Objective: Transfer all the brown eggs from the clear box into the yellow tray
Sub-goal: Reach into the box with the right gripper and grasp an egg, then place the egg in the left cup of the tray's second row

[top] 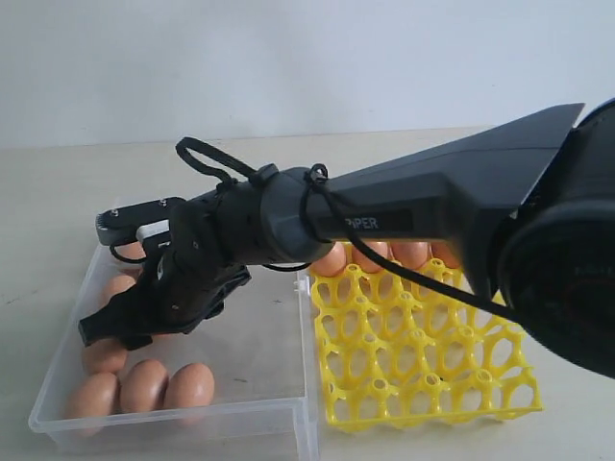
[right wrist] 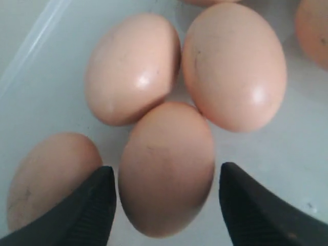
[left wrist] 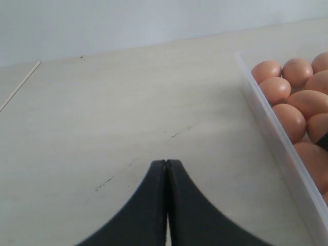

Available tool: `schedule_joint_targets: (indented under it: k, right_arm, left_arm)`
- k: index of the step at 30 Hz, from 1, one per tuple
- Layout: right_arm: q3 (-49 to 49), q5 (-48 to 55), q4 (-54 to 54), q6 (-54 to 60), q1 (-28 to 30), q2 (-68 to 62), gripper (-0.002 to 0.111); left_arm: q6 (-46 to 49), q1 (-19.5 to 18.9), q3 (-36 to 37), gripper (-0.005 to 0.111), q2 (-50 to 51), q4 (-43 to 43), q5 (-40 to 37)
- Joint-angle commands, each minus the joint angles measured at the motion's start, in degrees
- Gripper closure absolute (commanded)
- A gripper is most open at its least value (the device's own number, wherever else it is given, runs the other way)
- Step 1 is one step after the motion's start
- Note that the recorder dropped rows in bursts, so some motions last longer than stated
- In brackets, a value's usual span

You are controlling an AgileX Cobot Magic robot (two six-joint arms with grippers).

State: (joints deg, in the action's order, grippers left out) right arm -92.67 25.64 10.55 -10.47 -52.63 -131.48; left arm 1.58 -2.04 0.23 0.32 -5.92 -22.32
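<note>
1. Spread wide, black right gripper [right wrist: 166, 173] straddling one smooth oval brown egg [right wrist: 166, 154], not yet clamped.
2. Closed on nothing, left gripper [left wrist: 165, 169] over bare table [left wrist: 102, 128].
3. Several more eggs [top: 144, 384] left in shallow clear plastic box [top: 259, 413].
4. Few seated along back row of openwork yellow plastic tray [top: 423, 370]; most cups empty.

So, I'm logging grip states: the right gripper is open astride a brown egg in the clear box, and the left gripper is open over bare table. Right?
Not quite: the left gripper is shut tight over the bare table, as the left wrist view shows. The right gripper part holds.
</note>
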Motion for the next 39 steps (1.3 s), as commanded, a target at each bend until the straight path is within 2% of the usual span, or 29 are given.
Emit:
schedule_joint_targets:
  k: [1,5,6,9,11,16,21,24,31,36,39]
  right_arm:
    - [-2.83,-0.74,-0.05,-0.14,-0.05,-0.73,0.059]
    - [-3.21,1.3,-0.05,-0.14,-0.05,-0.52,0.103]
    - [-2.8,1.66,-0.19,-0.03,-0.05,-0.2,0.108]
    - [0.18,-0.29,-1.5,0.37,-0.05,2.07,0.108]
    - [4.78,-5.89,-1.86,2.37,0.09,5.26,0.108]
    - [22.05,-29.18,-0.91,9.24,1.04,16.74,0.108]
    - [40.81,-52.17,11.32,24.93,2.15,27.89,0.108]
    - [49.2,-61.54,12.77,25.38,3.85,33.3,0.108]
    - [61.52,-63.03,8.41,22.14,9.58,38.96,0.108]
    - [61.72,-61.51,2.3,9.97,12.83,37.37,0.108]
    - [61.37,-61.79,2.3,7.41,13.09,35.91,0.108]
  left_arm:
    - [-0.27,0.33,-0.23,0.107,-0.32,0.14,0.52]
    - [-0.27,0.33,-0.23,0.107,-0.32,0.14,0.52]
    - [-0.27,0.33,-0.23,0.107,-0.32,0.14,0.52]
    - [-0.27,0.33,-0.23,0.107,-0.32,0.14,0.52]
    - [-0.27,0.33,-0.23,0.107,-0.32,0.14,0.52]
    - [-0.27,0.33,-0.23,0.107,-0.32,0.14,0.52]
    - [-0.27,0.33,-0.23,0.107,-0.32,0.14,0.52]
    - [-0.27,0.33,-0.23,0.107,-0.32,0.14,0.52]
    - [-0.27,0.33,-0.23,0.107,-0.32,0.14,0.52]
    - [-0.27,0.33,-0.23,0.107,-0.32,0.14,0.52]
    - [-0.27,0.33,-0.23,0.107,-0.32,0.14,0.52]
